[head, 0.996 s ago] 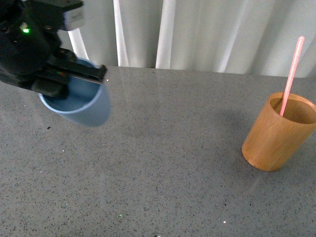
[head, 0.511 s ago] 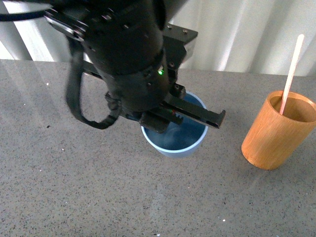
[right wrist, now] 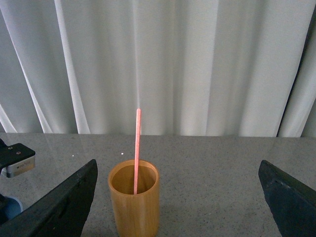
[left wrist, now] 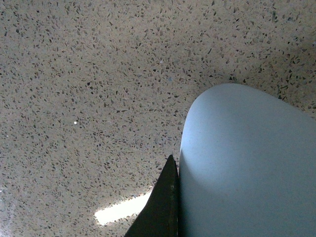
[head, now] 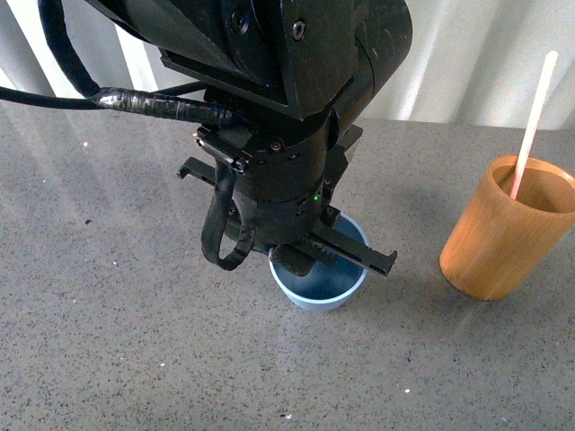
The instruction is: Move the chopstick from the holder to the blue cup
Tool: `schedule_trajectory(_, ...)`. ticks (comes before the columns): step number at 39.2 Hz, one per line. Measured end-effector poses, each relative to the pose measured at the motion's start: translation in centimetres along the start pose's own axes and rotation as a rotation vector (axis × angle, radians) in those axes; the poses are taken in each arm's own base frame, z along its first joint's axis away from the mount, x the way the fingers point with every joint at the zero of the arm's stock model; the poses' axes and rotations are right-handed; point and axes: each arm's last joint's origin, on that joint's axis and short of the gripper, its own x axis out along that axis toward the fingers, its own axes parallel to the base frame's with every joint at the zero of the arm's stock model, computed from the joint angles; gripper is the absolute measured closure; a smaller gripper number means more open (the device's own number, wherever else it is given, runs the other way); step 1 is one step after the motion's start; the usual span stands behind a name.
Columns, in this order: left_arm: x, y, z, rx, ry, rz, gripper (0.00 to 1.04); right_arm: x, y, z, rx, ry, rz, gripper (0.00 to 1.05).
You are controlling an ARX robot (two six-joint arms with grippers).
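Note:
The light-blue cup (head: pixel 320 289) stands near the middle of the grey table, partly under my big black left arm. My left gripper (head: pixel 334 253) is shut on the blue cup's rim; in the left wrist view one dark finger (left wrist: pixel 160 207) presses the blue cup's wall (left wrist: pixel 247 168). At the right stands the orange-brown holder (head: pixel 503 232) with the pink chopstick (head: pixel 532 117) leaning in it. The right wrist view faces that holder (right wrist: pixel 134 197) and its chopstick (right wrist: pixel 137 148). My right gripper (right wrist: pixel 180 197) is open, the holder just inside one finger (right wrist: pixel 64 202).
White curtains (head: pixel 467 54) hang behind the table's far edge. The speckled grey tabletop (head: pixel 135 350) stretches in front of and to the left of the cup. A gap of table separates cup and holder.
My left arm has carried the blue cup from the far left toward the middle and lowered it to the table. The holder and chopstick have stayed put.

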Motion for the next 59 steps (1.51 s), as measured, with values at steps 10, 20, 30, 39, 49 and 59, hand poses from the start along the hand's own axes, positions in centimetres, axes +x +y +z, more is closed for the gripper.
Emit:
schedule_trajectory(10,0.1,-0.1,0.5,-0.020,-0.024,-0.030,0.88,0.0,0.0,0.0,0.000,0.000,0.000,0.10)
schedule_trajectory(20,-0.9,0.7,1.2,-0.056,-0.056,-0.041,0.45,0.0,0.0,0.0,0.000,0.000,0.000,0.10)
schedule_trajectory(30,-3.8,3.4,1.8,-0.116,-0.137,-0.023,0.09,0.0,0.0,0.0,0.000,0.000,0.000,0.10)
schedule_trajectory(39,-7.3,7.0,0.1,-0.220,-0.327,0.062,0.07,0.0,0.0,0.0,0.000,0.000,0.000,0.10)
schedule_trajectory(49,-15.6,9.4,-5.3,-0.427,-0.952,0.202,0.07,0.0,0.0,0.0,0.000,0.000,0.000,0.10)
schedule_trajectory(59,-18.2,10.2,-10.6,-0.582,-1.095,0.341,0.07,0.0,0.0,0.0,0.000,0.000,0.002,0.10)
